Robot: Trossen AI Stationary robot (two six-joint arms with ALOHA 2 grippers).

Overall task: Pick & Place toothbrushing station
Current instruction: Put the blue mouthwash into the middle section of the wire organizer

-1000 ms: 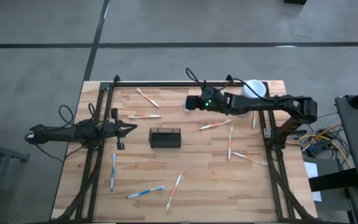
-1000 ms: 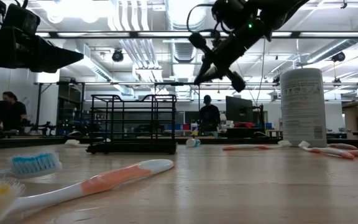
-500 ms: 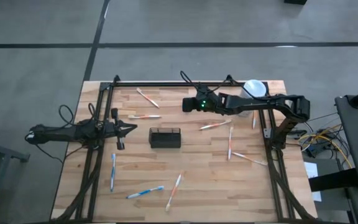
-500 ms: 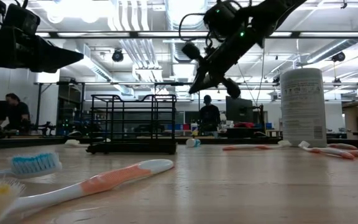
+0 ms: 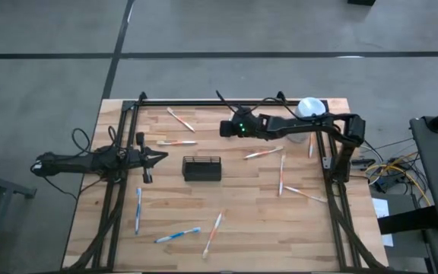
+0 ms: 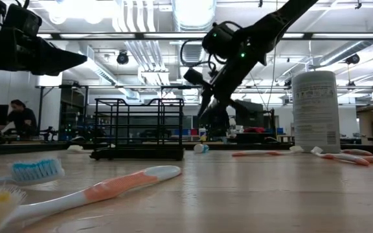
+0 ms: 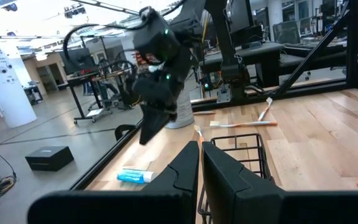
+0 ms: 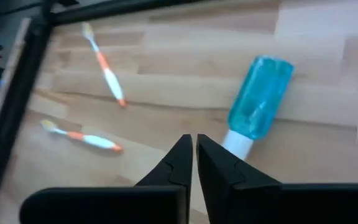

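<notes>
From above, your right gripper [image 5: 224, 129] has slid further toward the bench's far middle than it was a second ago, reaching out beyond the toothbrushing station [image 5: 202, 168], which sits untouched near the bench [image 5: 242, 228] centre. Your left gripper [image 5: 160, 157] waits just left of the basket, fingers pressed together and empty.

At bench level, the right gripper [image 6: 206, 110] has dropped lower, angled down behind the basket [image 6: 136, 128].

From your left wrist, the right gripper [image 7: 148, 134] points down near a blue tube [image 7: 136, 177] lying on the wood.

From your right wrist, that blue tube [image 8: 257, 94] lies just ahead of the fingers [image 8: 174, 162], which stand a sliver apart, holding nothing. You look set to pick the tube for the basket.
</notes>
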